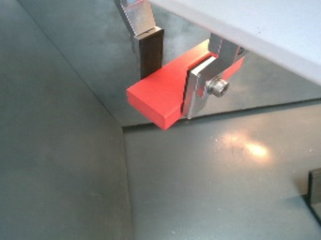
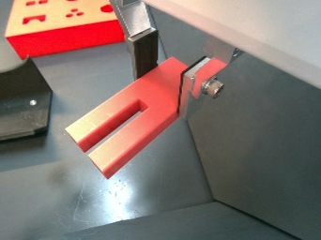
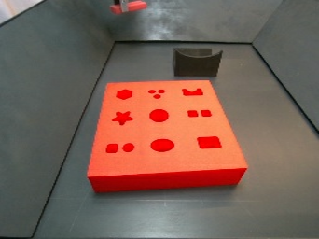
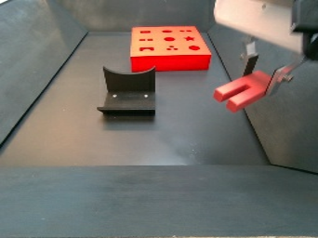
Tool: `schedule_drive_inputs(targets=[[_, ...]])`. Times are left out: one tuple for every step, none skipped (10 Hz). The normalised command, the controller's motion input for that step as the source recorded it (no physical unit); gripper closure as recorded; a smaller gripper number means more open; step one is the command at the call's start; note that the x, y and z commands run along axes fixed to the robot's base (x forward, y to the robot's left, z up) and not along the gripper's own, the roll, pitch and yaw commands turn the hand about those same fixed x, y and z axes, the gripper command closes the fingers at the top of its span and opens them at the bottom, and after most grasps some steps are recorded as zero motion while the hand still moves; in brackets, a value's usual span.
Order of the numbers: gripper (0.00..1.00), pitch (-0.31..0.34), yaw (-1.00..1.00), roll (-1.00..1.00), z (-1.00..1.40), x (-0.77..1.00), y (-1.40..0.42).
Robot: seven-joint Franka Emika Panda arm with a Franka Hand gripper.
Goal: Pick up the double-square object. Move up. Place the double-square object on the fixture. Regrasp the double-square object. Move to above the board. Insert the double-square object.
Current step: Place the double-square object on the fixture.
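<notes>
My gripper [image 4: 263,67] is shut on the double-square object [image 4: 243,90], a small elongated red block with a slot along its face, seen in a wrist view [image 2: 119,127]. It hangs in the air above the grey floor, close to a side wall. The silver fingers clamp one end of the block in both wrist views [image 1: 175,77] [image 2: 171,75]. The dark U-shaped fixture [image 4: 126,93] stands on the floor, apart from the gripper. The large red board [image 3: 162,131] with shaped cutouts lies flat beyond it. In a side view the gripper [image 3: 129,5] shows only at the frame's edge.
Grey walls enclose the floor on all sides. One wall [image 4: 288,121] stands close beside the gripper. The fixture [image 3: 196,62] sits near the back wall, just past the board's far edge. A fixture edge shows in a wrist view [image 2: 22,103].
</notes>
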Motion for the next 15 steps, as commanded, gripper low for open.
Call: schedule_drive_inputs(targets=[[1.0, 0.101, 0.03, 0.11, 0.62, -0.02, 0.0], [1.0, 0.098, 0.02, 0.1, 0.51, -0.02, 0.0], [1.0, 0.092, 0.02, 0.09, 0.36, -0.02, 0.0], [1.0, 0.085, 0.02, 0.09, 0.24, -0.02, 0.0], [1.0, 0.021, 1.0, -0.15, 0.2, 1.0, -0.69], [1.0, 0.026, 1.0, -0.16, 0.15, 1.0, -0.68], [1.0, 0.033, 1.0, -0.17, 0.14, 1.0, -0.64], [1.0, 0.044, 1.0, -0.19, 0.14, 1.0, -0.57], [1.0, 0.055, 1.0, -0.21, 0.12, 1.0, -0.53], [1.0, 0.075, 1.0, -0.22, 0.11, 1.0, -0.47], [1.0, 0.086, 1.0, -0.23, 0.1, 1.0, -0.44], [1.0, 0.112, 1.0, -0.25, 0.09, 1.0, -0.38], [1.0, 0.133, 1.0, -0.27, 0.08, 1.0, -0.35], [1.0, 0.163, 1.0, -0.29, 0.07, 1.0, -0.31], [1.0, 0.22, 1.0, -0.33, 0.06, 1.0, -0.27]])
